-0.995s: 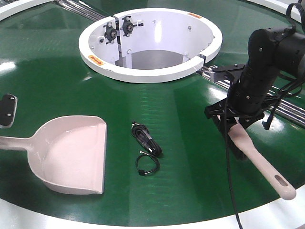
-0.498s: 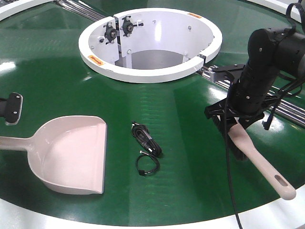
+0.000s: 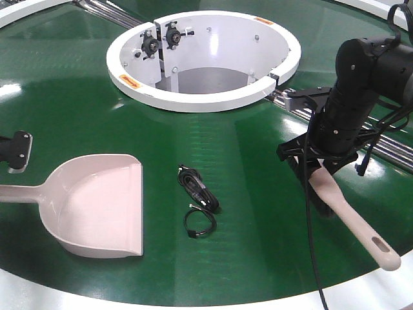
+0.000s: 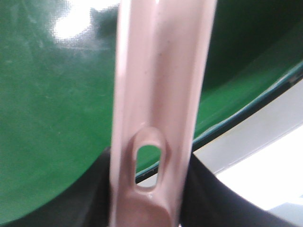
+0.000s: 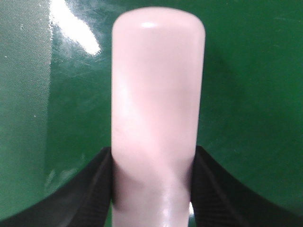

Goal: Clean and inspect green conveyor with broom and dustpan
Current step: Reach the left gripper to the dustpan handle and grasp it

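Note:
The green conveyor fills the front view, with its white ring opening at the back. The beige-pink dustpan lies at the left, its mouth facing right and its handle running off the left edge. My left gripper is shut on the slotted dustpan handle; only a black part of that arm shows in the front view. My right gripper is shut on the head end of the broom, whose handle points to the lower right. In the right wrist view the right gripper clamps the broom.
A black cable bundle and a small coiled black cable lie on the belt between dustpan and broom. Silver rollers run behind the right arm. The white rim borders the front.
The dustpan has shifted and tipped slightly, its body a little higher in view. The left arm part has dropped a bit. The right arm and broom have not moved.

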Robot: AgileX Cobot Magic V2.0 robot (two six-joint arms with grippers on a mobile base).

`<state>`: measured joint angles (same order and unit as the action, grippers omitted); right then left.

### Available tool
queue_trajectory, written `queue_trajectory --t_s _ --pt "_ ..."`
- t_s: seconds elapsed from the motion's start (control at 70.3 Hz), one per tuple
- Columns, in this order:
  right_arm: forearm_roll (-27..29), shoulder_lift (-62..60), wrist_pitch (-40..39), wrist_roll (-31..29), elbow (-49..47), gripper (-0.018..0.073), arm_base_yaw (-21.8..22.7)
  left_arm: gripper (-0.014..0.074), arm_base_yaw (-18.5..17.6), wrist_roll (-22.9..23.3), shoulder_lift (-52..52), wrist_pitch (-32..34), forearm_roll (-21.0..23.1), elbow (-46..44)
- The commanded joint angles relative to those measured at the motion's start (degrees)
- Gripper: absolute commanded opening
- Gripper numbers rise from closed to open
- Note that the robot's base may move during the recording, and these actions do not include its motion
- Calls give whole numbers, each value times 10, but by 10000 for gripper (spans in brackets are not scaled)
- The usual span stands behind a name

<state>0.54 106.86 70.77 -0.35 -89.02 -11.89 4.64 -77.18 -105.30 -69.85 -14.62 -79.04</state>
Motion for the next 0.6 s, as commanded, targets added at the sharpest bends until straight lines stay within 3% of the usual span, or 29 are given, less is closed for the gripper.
queue_trajectory --t_s 0.0,0.583 --pt "-5 -32 31 -6 -13 -3 1 -9 0 3 31 -23 -4 -17" --pt "-5 -32 32 -6 -13 -3 1 -8 -48 5 62 -23 -5 -17"
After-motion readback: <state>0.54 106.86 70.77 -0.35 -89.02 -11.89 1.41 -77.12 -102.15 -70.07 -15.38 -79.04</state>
